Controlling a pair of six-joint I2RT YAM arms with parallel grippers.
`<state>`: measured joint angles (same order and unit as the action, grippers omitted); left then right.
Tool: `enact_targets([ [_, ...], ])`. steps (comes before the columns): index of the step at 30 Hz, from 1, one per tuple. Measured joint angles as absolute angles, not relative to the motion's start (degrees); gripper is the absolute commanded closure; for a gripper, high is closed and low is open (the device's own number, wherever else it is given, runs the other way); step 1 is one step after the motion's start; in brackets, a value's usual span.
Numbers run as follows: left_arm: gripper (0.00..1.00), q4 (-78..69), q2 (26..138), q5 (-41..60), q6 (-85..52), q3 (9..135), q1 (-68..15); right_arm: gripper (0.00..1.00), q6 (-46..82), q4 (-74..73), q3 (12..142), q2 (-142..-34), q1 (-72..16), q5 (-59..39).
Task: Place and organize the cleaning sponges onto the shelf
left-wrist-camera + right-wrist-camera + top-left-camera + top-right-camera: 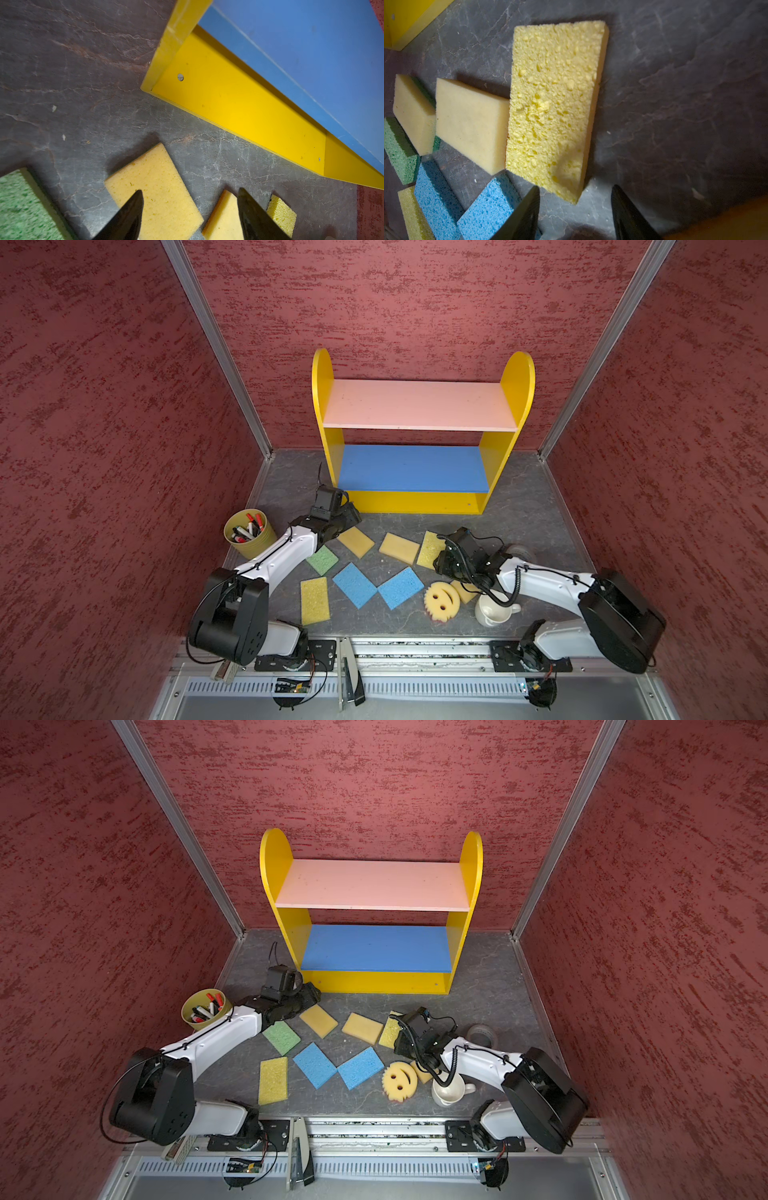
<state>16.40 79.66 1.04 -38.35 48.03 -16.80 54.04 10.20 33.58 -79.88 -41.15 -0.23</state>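
Observation:
The shelf stands at the back, its pink and blue boards bare. Several cleaning sponges lie on the floor before it: two tan, porous yellow, green, two blue, another yellow, a round smiley. My left gripper is open just above one tan sponge, by the shelf's base corner. My right gripper is open and holds nothing, the porous yellow sponge just beyond its tips.
A yellow cup of markers stands at the left beside my left arm. A white mug sits under my right arm, with a grey tape roll behind it. Red walls close in on three sides.

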Motion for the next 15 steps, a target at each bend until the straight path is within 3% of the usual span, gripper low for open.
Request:
enact_targets([
  [7, 0.3, 16.23, 81.47, 1.04, -38.76, 48.14, -17.67, 0.45, 53.52, 6.94, 34.7, -83.0, -39.44, -1.45],
  [15, 0.37, 16.86, 84.09, 1.13, -39.2, 48.95, -19.92, 0.46, 45.3, 16.29, 45.58, -86.59, -40.4, 3.33],
])
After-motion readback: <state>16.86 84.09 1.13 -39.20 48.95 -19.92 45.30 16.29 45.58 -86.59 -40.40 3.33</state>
